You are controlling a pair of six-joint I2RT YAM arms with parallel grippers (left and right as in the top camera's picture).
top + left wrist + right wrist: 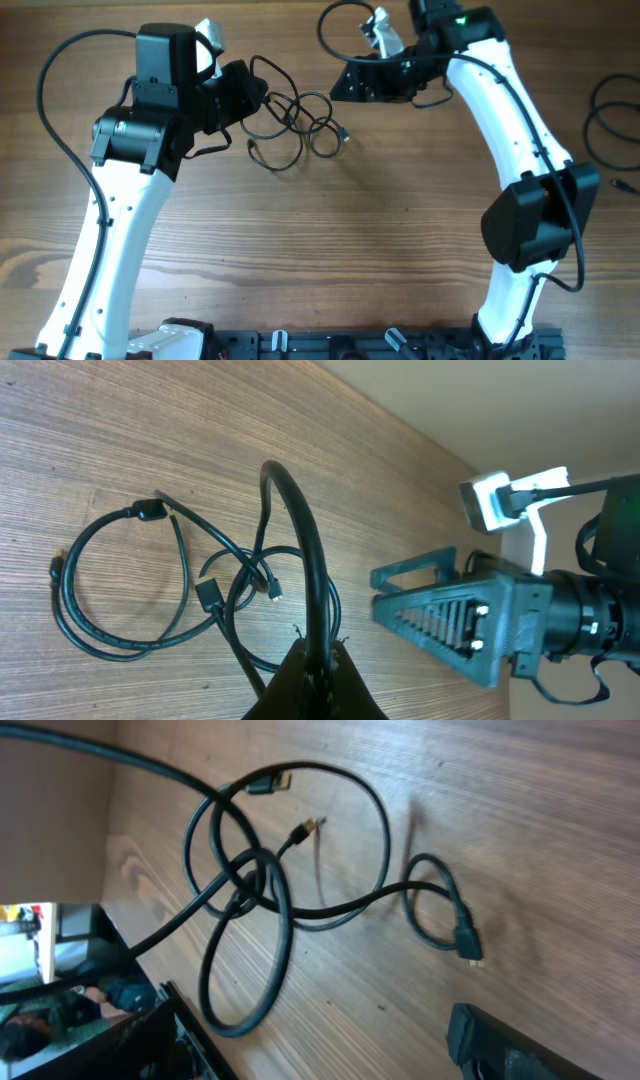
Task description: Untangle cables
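Observation:
The cables [300, 118] are thin black cords looped into a loose tangle on the wooden table, at the back, left of centre. My left gripper [260, 96] is at the tangle's left side. In the left wrist view it [320, 660] is shut on one cord [305, 540] that arches up from the jaws. My right gripper [342, 86] hovers open just right of the tangle. In the right wrist view its fingers [490, 1040] stand wide apart with bare wood between them, above the crossing loops [245, 880] and a plug end [468, 942].
Another black cable [606, 115] lies looped at the table's right edge. A black rail [350, 346] runs along the front edge. Bare wooden table stretches behind both grippers.

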